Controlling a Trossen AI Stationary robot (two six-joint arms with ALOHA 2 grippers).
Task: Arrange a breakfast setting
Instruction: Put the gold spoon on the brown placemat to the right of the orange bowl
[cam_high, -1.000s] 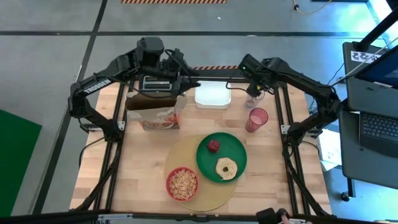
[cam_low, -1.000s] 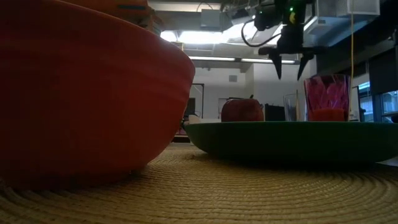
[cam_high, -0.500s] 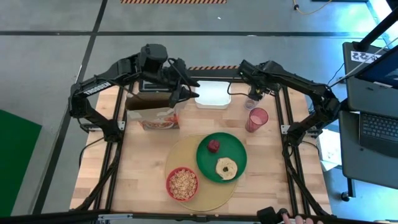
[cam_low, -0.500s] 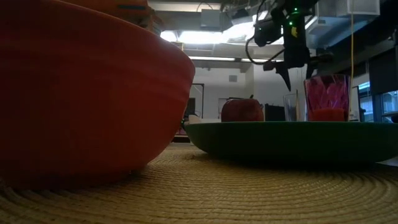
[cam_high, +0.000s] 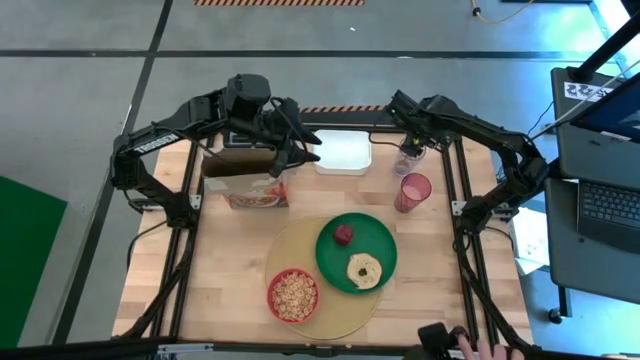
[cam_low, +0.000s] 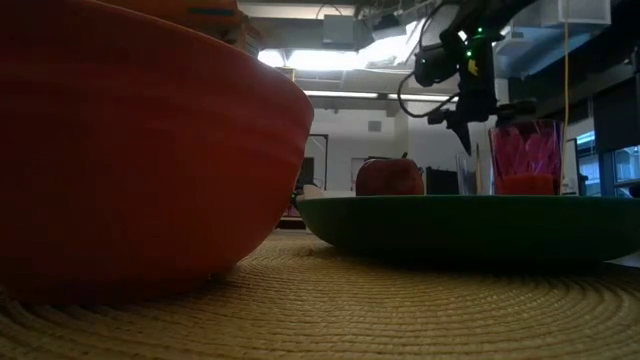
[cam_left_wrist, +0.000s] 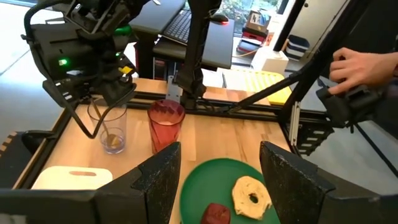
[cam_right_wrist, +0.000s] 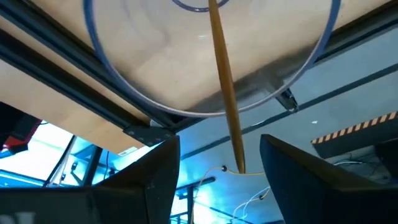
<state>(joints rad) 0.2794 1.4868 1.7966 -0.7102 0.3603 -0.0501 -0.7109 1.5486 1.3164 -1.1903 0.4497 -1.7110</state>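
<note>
The right gripper (cam_high: 407, 152), jaws parted and empty, hovers over a clear glass (cam_left_wrist: 109, 129) holding a wooden utensil (cam_right_wrist: 225, 93), just beside the pink cup (cam_high: 413, 191). It seems about to pick the utensil. The left gripper (cam_high: 292, 152) waits open above the cereal box (cam_high: 247, 182).

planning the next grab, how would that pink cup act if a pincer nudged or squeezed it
The pink cup stands tall and narrow on bare wood, so a push near its rim would probably tip it. It looks empty, with nothing inside to steady it or spill. Its translucent wall looks like thin plastic, so it is likely light and may flex under a squeeze.
</note>
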